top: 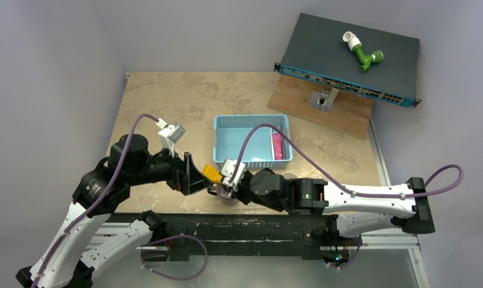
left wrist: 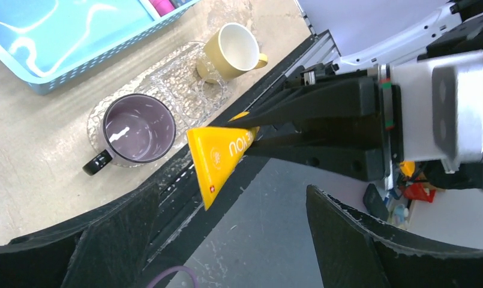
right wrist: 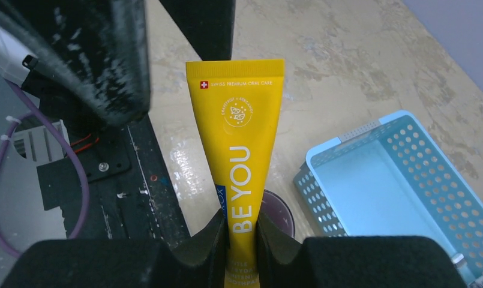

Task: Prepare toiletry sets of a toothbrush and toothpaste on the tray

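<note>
**Work surface.** The table top (top: 185, 102) is a beige, marbled slab. A black frame rail (top: 245, 225) runs along its near edge. Plain grey-lilac walls (top: 59, 72) enclose it on the left, far and right sides.

**Fixed items.**
- At the far right corner, a dark, flat network switch (top: 323, 51) rests tilted on a brown wooden board (top: 299, 99).
- A green-and-white plastic pipe fitting (top: 362, 53) lies on top of the switch.
- A light-blue, lattice-sided plastic basket (top: 251, 118) stands at the centre of the table. A pink-magenta tube (top: 278, 146) lies along its right inner wall.

**Tray.** The clear, glittery oblong tray (left wrist: 179, 78) lies between the basket and the near edge. It carries a purple mug with a black handle (left wrist: 137, 129) and a yellow-olive mug (left wrist: 230, 51), both upright and well apart.

**Right gripper.** The right gripper (right wrist: 243, 240) pinches the cap end of the yellow toothpaste tube (right wrist: 236, 120) between its pressed-in fingers.

**Position of the tube.** The tube hangs in the air above the near table edge, beside the tray and not on it. Its flat crimped end points towards the left gripper.

**Left gripper.** The left gripper (left wrist: 233, 201) faces the tube with its fingers spread wide and grips nothing. Contact between its fingers and the crimped end cannot be determined.
</note>
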`<state>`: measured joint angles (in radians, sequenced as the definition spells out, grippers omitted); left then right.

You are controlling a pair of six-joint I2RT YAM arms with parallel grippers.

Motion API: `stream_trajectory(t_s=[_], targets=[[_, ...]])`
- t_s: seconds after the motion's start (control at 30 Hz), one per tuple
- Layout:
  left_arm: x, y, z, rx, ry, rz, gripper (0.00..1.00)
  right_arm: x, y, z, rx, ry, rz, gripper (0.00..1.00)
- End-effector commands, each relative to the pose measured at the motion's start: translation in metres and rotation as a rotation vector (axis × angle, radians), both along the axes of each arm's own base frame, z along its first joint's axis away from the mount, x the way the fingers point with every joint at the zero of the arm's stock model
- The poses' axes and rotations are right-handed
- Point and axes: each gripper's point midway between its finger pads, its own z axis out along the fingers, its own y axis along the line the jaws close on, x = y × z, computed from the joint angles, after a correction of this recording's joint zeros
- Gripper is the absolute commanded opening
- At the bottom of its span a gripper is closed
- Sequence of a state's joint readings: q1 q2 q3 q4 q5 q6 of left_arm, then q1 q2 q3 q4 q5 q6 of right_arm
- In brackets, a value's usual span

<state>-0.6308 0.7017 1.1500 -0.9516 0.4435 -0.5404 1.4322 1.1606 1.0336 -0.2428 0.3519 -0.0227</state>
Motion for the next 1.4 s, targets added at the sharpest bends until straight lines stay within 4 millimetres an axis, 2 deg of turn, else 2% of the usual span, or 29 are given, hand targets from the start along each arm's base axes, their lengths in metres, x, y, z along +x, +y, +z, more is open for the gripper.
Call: stream_trajectory(t_s=[0.0, 0.23, 0.47, 0.63, 1.03, 1.23, 1.37], targets=[[-0.004, -0.007, 0.015, -0.082, 0.04, -0.048, 0.89, 0.001, 0.007, 0.021, 0.065, -0.081, -0.036, 0.22], [-0.002, -0.004, -0.004, -0.068, 0.118, -0.045, 0.78, -0.007, 0.011, 0.022, 0.086, -0.111, -0.045, 0.22], [-0.002, -0.008, -0.017, -0.062, 0.158, -0.066, 0.64, -0.007, 0.016, 0.026, 0.09, -0.135, -0.058, 0.21], [0.001, -0.009, -0.024, -0.051, 0.176, -0.069, 0.57, -0.009, 0.018, 0.022, 0.082, -0.143, -0.056, 0.21], [0.005, -0.013, -0.024, -0.063, 0.183, -0.074, 0.4, -0.012, 0.021, 0.019, 0.081, -0.137, -0.05, 0.21], [0.004, -0.014, -0.018, -0.078, 0.17, -0.081, 0.33, -0.013, 0.023, 0.013, 0.06, -0.131, -0.048, 0.21], [0.003, -0.014, -0.015, -0.082, 0.16, -0.081, 0.33, -0.013, 0.023, 0.011, 0.054, -0.13, -0.052, 0.21]])
